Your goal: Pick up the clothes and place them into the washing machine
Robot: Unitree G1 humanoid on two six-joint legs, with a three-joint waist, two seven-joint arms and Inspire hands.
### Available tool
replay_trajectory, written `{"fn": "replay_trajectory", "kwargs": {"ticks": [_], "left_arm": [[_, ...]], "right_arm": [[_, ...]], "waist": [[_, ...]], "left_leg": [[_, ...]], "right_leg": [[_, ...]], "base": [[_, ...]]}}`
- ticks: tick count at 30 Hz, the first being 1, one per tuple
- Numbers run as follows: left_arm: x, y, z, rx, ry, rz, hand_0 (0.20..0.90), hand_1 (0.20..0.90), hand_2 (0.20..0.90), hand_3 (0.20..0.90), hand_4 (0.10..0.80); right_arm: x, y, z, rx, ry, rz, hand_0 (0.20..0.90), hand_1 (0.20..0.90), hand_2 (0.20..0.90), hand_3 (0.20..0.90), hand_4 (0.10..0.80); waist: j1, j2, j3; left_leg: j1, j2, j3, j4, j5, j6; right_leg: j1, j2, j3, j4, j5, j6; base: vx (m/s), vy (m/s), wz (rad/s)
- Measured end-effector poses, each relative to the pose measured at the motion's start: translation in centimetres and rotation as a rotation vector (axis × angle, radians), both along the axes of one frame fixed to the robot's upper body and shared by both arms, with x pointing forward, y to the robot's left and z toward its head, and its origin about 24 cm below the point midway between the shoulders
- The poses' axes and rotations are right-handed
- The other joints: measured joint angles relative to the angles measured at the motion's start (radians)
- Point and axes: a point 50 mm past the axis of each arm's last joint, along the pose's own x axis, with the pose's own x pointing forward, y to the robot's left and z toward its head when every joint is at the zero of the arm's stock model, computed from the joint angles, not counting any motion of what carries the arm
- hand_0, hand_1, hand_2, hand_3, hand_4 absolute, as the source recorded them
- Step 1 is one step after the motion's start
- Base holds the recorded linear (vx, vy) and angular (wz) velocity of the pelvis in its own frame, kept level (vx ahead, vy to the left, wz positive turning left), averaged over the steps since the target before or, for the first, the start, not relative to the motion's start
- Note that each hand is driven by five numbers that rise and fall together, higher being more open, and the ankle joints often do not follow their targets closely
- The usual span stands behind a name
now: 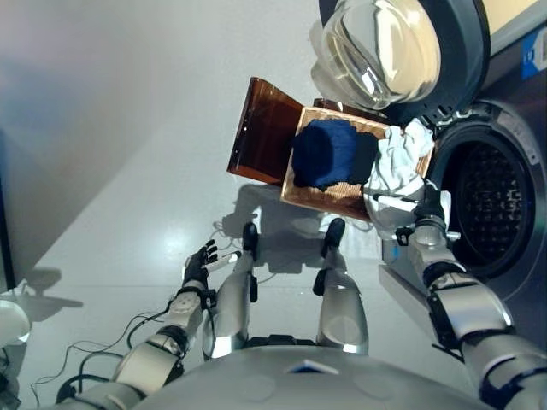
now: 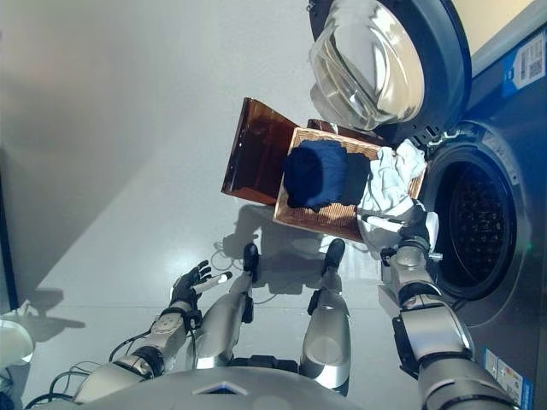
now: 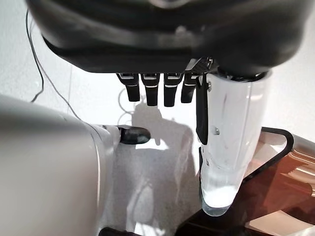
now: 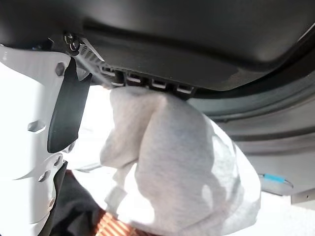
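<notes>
Pickup step: right robot hand (image 1: 430, 207) w/ fingers curled on white garment (image 1: 395, 171) in basket (image 1: 301, 193); next, lift & swing to drum (image 1: 491, 201) beside it; left robot hand (image 1: 198, 266) idle, open.

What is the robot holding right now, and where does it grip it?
The right robot hand grips the white garment by its near edge, at the basket's washer-side end. The left robot hand holds nothing.
</notes>
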Motion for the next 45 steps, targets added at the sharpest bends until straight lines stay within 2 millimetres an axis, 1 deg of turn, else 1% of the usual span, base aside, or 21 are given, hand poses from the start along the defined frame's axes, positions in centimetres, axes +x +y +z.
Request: {"fn": "replay_trajectory", "kwargs": {"ticks": [1, 3, 8, 9, 13, 15, 16, 18, 19, 20, 24, 26, 28, 29, 34, 39, 45], "left_arm": [[0.2, 0.0, 0.1, 0.001, -0.007, -0.001, 0.900, 0.900, 0.900, 0.900, 0.800], [0.6, 0.0, 0.3, 0.001, -0.020, -0.003, 0.900, 0.900, 0.900, 0.900, 0.800], [0.8, 0.0, 0.5, 0.000, -0.034, -0.004, 0.900, 0.900, 0.900, 0.900, 0.800], [1.1, 0.1, 0.7, 0.001, -0.049, -0.006, 0.900, 0.900, 0.900, 0.900, 0.800], [2.0, 0.3, 1.4, -0.001, -0.109, -0.008, 0.900, 0.900, 0.900, 0.900, 0.800], [2.6, 0.0, 1.9, -0.016, -0.144, -0.006, 0.900, 0.900, 0.900, 0.900, 0.800], [3.0, -0.2, 2.2, -0.026, -0.167, -0.011, 0.900, 0.900, 0.900, 0.900, 0.800], [3.3, -0.4, 2.5, -0.034, -0.186, -0.014, 0.900, 0.900, 0.900, 0.900, 0.800], [3.6, -0.5, 2.8, -0.038, -0.203, -0.020, 0.900, 0.900, 0.900, 0.900, 0.800], [3.6, -0.5, 2.8, -0.037, -0.205, -0.022, 0.900, 0.900, 0.900, 0.900, 0.800], [4.7, -1.2, 3.8, -0.059, -0.263, -0.054, 0.900, 0.900, 0.900, 0.900, 0.800], [4.9, -1.6, 4.0, -0.064, -0.274, -0.070, 0.900, 0.900, 0.900, 0.900, 0.800], [4.8, -1.9, 4.0, -0.070, -0.272, -0.077, 0.900, 0.900, 0.900, 0.900, 0.800], [4.8, -2.0, 3.9, -0.076, -0.270, -0.074, 0.900, 0.900, 0.900, 0.900, 0.800], [4.8, -2.0, 3.9, -0.080, -0.269, -0.072, 0.900, 0.900, 0.900, 0.900, 0.800], [4.7, -2.1, 3.9, -0.081, -0.269, -0.073, 0.900, 0.900, 0.900, 0.900, 0.800], [4.7, -2.0, 3.9, -0.076, -0.268, -0.068, 0.900, 0.900, 0.900, 0.900, 0.800]], "right_arm": [[0.0, 0.0, 0.0, -0.002, -0.001, 0.001, 0.900, 0.900, 0.900, 0.900, 0.800], [0.1, 0.0, 0.1, -0.016, 0.001, 0.003, 0.900, 0.900, 0.900, 0.900, 0.800], [0.5, -0.3, 0.7, -0.074, 0.007, 0.009, 0.900, 0.900, 0.900, 0.900, 0.800], [0.6, -0.6, 1.0, -0.093, 0.012, 0.006, 0.900, 0.900, 0.900, 0.900, 0.800], [0.9, -2.0, 2.0, -0.190, 0.062, 0.021, 0.900, 0.900, 0.900, 0.900, 0.800], [1.2, -2.8, 2.9, -0.217, 0.059, -0.001, 0.900, 0.900, 0.900, 0.900, 0.800], [1.3, -3.3, 3.5, -0.241, 0.055, -0.020, 0.900, 0.900, 0.900, 0.900, 0.800], [1.3, -3.8, 3.9, -0.257, 0.052, -0.029, 0.900, 0.900, 0.900, 0.900, 0.800], [1.4, -4.3, 4.4, -0.272, 0.045, -0.044, 0.900, 0.900, 0.900, 0.900, 0.800], [1.4, -4.3, 4.6, -0.275, 0.042, -0.048, 0.900, 0.900, 0.900, 0.900, 0.800], [2.3, -5.1, 6.6, -0.309, -0.005, -0.081, 0.900, 0.900, 0.900, 0.900, 0.800], [2.3, -5.3, 6.7, -0.319, -0.008, -0.094, 0.900, 0.900, 0.900, 0.900, 0.800], [2.3, -5.3, 6.8, -0.321, -0.010, -0.095, 0.403, 0.403, 0.403, 0.403, 0.445], [2.3, -5.3, 6.8, -0.323, -0.010, -0.094, 0.200, 0.200, 0.200, 0.200, 0.300], [2.6, -5.4, 7.3, -0.350, -0.018, -0.092, 0.200, 0.200, 0.200, 0.200, 0.300], [2.5, -6.2, 8.2, -0.392, -0.017, -0.096, 0.200, 0.200, 0.200, 0.200, 0.300], [3.0, -6.0, 8.5, -0.436, 0.003, -0.062, 0.200, 0.200, 0.200, 0.200, 0.300]], "waist": [[-0.001, 0.000, 0.000], [0.002, -0.003, 0.000], [0.012, -0.005, 0.002], [0.027, -0.006, 0.006], [0.045, -0.002, 0.015], [0.056, 0.007, 0.024], [0.057, 0.018, 0.035], [0.057, 0.027, 0.041], [0.057, 0.034, 0.049], [0.061, 0.035, 0.049], [0.057, 0.050, 0.057], [0.057, 0.052, 0.061], [0.057, 0.052, 0.061], [0.057, 0.052, 0.061], [0.059, 0.052, 0.061], [0.066, 0.055, 0.059], [0.082, 0.061, 0.055]], "left_leg": [[-0.014, -0.002, -0.011, 0.002, 0.005, -0.001], [-0.044, -0.006, -0.021, 0.005, 0.012, -0.001], [-0.101, -0.015, -0.023, 0.004, 0.030, 0.004], [-0.112, -0.015, -0.021, 0.003, 0.034, 0.005], [-0.157, -0.021, -0.023, 0.003, 0.046, 0.005], [-0.174, -0.028, -0.024, 0.000, 0.052, 0.009], [-0.180, -0.034, -0.027, 0.000, 0.055, 0.012], [-0.185, -0.039, -0.028, 0.000, 0.057, 0.013], [-0.188, -0.046, -0.028, 0.000, 0.057, 0.013], [-0.192, -0.048, -0.027, 0.000, 0.057, 0.013], [-0.242, -0.065, -0.029, 0.000, 0.068, 0.027], [-0.243, -0.072, -0.029, 0.000, 0.070, 0.029], [-0.242, -0.077, -0.032, 0.000, 0.070, 0.029], [-0.242, -0.079, -0.033, 0.000, 0.070, 0.029], [-0.243, -0.078, -0.039, 0.000, 0.071, 0.028], [-0.245, -0.079, -0.044, 0.000, 0.071, 0.027], [-0.246, -0.080, -0.048, 0.000, 0.072, 0.027]], "right_leg": [[-0.005, -0.003, -0.012, 0.000, -0.004, 0.004], [-0.028, -0.006, -0.018, 0.000, 0.000, 0.005], [-0.083, -0.014, -0.017, 0.000, 0.016, 0.002], [-0.095, -0.015, -0.016, 0.000, 0.018, 0.002], [-0.140, -0.021, -0.016, 0.000, 0.024, 0.006], [-0.156, -0.028, -0.017, 0.000, 0.031, 0.008], [-0.158, -0.033, -0.018, 0.000, 0.033, 0.011], [-0.161, -0.038, -0.018, 0.000, 0.034, 0.013], [-0.165, -0.046, -0.017, 0.000, 0.036, 0.016], [-0.170, -0.048, -0.015, 0.000, 0.037, 0.017], [-0.227, -0.066, -0.011, 0.014, 0.043, 0.025], [-0.227, -0.073, -0.011, 0.014, 0.045, 0.028], [-0.226, -0.078, -0.011, 0.014, 0.046, 0.030], [-0.226, -0.080, -0.011, 0.013, 0.047, 0.031], [-0.227, -0.079, -0.011, 0.012, 0.045, 0.033], [-0.228, -0.079, -0.012, 0.012, 0.047, 0.031], [-0.226, -0.080, -0.013, 0.015, 0.049, 0.031]], "base": [[-0.108, 0.006, 0.18], [-0.099, 0.007, 0.18], [-0.077, 0.016, 0.07], [-0.082, 0.018, -0.02], [-0.050, 0.014, 0.04], [-0.027, 0.033, 0.09], [-0.024, 0.046, 0.11], [-0.025, 0.036, 0.10], [-0.043, 0.035, 0.02], [-0.051, 0.044, -0.01], [-0.023, 0.033, 0.04], [0.002, 0.004, 0.06], [0.006, -0.005, 0.02], [0.000, 0.000, 0.00], [0.000, 0.000, 0.00], [0.000, 0.000, 0.00], [0.002, -0.001, 0.01]]}}
